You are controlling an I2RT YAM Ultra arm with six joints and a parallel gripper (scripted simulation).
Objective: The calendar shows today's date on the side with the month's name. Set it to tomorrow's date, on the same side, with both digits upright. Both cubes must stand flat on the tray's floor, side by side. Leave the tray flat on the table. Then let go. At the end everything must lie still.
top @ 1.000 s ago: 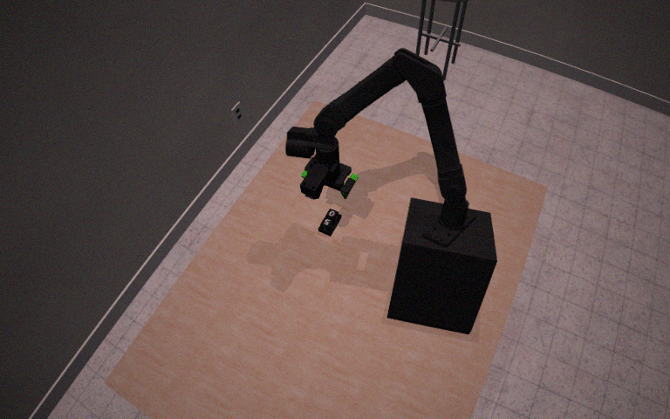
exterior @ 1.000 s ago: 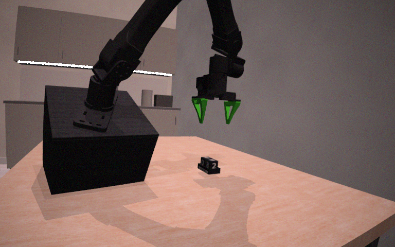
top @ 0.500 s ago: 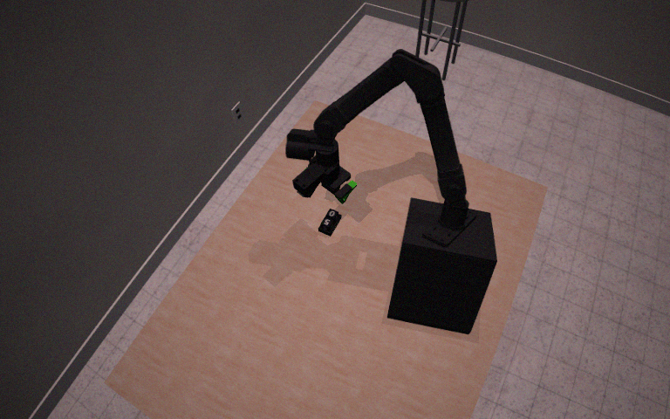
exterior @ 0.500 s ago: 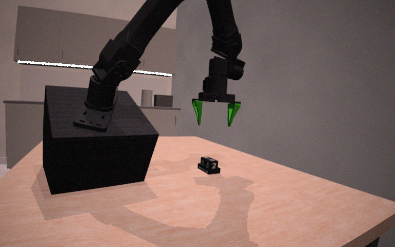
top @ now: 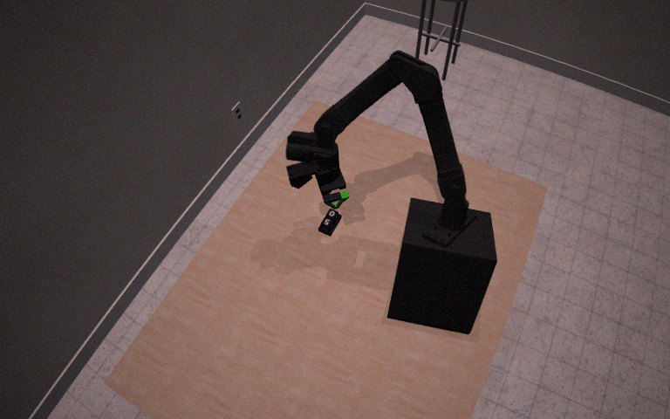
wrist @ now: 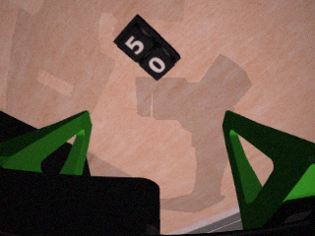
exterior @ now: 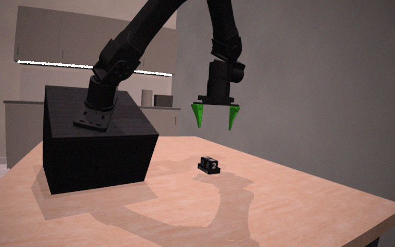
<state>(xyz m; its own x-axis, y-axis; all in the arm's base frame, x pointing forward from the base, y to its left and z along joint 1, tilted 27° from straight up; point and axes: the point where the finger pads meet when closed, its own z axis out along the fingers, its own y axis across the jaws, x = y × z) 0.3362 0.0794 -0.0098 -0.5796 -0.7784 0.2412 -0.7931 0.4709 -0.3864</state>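
Tabletop (top: 236,316) (exterior: 276,197) (wrist: 276,29) bears a black tray (top: 323,230) (exterior: 214,171) (wrist: 118,41) holding two cubes (top: 329,218) (exterior: 209,161) (wrist: 147,53).

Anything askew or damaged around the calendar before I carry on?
Nothing stands out: both cubes sit side by side in the upright tray, and no damage shows.

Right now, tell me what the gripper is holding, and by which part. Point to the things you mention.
Nothing is held: the gripper (exterior: 214,128) (wrist: 157,118) is open, above the table (exterior: 276,197) (wrist: 197,29).

black arm (top: 367,101) (exterior: 158,21) | bolted baseplate (exterior: 90,123) — dark | hand (top: 337,200) (exterior: 214,128) (wrist: 157,118) — green, tapered | cables unclear
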